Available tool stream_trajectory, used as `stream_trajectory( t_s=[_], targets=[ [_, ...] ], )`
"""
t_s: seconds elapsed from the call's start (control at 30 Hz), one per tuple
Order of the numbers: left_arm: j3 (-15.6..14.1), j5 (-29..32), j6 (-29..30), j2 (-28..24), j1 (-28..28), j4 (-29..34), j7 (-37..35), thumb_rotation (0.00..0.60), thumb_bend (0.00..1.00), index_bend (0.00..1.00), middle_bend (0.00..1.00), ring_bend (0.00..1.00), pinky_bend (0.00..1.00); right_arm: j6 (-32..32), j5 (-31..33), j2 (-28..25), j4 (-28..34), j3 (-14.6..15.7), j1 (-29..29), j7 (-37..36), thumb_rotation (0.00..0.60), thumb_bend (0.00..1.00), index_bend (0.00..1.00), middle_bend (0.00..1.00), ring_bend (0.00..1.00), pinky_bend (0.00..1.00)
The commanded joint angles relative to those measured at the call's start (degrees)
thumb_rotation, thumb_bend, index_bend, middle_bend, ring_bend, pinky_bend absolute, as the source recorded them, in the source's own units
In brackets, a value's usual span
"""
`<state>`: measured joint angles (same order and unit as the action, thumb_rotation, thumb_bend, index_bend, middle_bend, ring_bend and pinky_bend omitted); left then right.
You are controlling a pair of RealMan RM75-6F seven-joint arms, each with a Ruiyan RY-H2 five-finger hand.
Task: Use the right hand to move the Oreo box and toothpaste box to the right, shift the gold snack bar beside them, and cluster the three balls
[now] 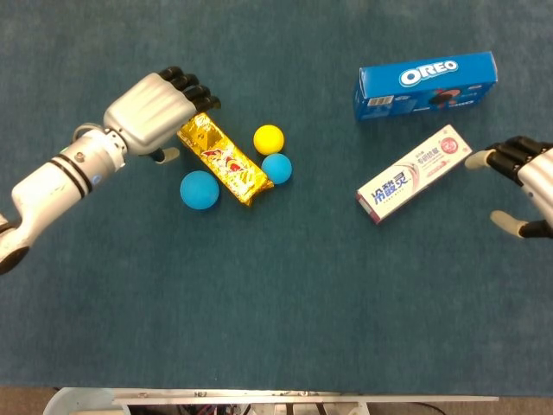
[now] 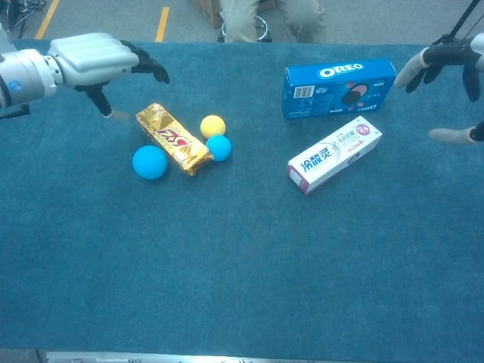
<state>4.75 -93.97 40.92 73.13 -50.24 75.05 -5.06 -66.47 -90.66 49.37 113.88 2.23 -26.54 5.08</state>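
The blue Oreo box (image 1: 427, 84) (image 2: 339, 88) lies at the upper right, with the white toothpaste box (image 1: 415, 174) (image 2: 334, 154) lying aslant just below it. The gold snack bar (image 1: 223, 156) (image 2: 173, 138) lies diagonally between a large blue ball (image 1: 199, 189) (image 2: 150, 162) on its left and a yellow ball (image 1: 268, 139) (image 2: 212, 125) and small blue ball (image 1: 276, 167) (image 2: 218, 147) on its right. My left hand (image 1: 154, 112) (image 2: 97, 60) hovers open over the bar's upper end. My right hand (image 1: 525, 183) (image 2: 451, 79) is open just right of the toothpaste box, holding nothing.
Everything lies on a dark teal cloth (image 1: 285, 303) that covers the table. A person's legs and a stool (image 2: 265, 19) show beyond the far edge. The table's near edge (image 1: 285, 396) runs along the bottom.
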Motion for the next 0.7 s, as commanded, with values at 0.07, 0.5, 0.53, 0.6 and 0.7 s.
stream_trajectory(
  t_s=[0.07, 0.5, 0.53, 0.6, 0.7],
  targets=[
    [-0.9, 0.8, -1.7, 1.9, -1.4, -2.5, 1.2, 0.6, 0.21, 0.18, 0.22, 0.16, 0.18, 0.5, 0.1, 0.3, -0.5, -0.4, 0.1, -0.6, 0.6, 0.18, 0.32, 0.39, 0.33, 0.59],
    [-3.3, 3.2, -5.0, 7.3, -3.4, -8.8, 4.5, 0.6, 0.21, 0.18, 0.22, 0.16, 0.18, 1.2, 0.1, 0.8, -2.2, -1.2, 1.0, -2.2, 0.6, 0.18, 0.32, 0.39, 0.33, 0.59],
    [-3.4, 3.4, -5.1, 7.5, -3.6, -9.0, 4.6, 0.6, 0.21, 0.18, 0.22, 0.16, 0.18, 1.2, 0.1, 0.8, -2.2, -1.2, 1.1, -2.2, 0.6, 0.18, 0.32, 0.39, 0.33, 0.59],
    [-3.7, 3.6, -5.4, 8.1, -3.9, -9.7, 4.8, 0.6, 0.21, 0.18, 0.22, 0.16, 0.18, 1.3, 0.2, 0.8, -2.4, -1.3, 1.3, -2.4, 0.6, 0.18, 0.32, 0.39, 0.33, 0.59],
    [-4.2, 3.7, -5.7, 9.0, -4.1, -10.5, 4.9, 0.6, 0.21, 0.18, 0.22, 0.16, 0.18, 1.4, 0.4, 0.8, -2.7, -1.4, 1.5, -2.7, 0.6, 0.18, 0.32, 0.39, 0.33, 0.59]
  ],
)
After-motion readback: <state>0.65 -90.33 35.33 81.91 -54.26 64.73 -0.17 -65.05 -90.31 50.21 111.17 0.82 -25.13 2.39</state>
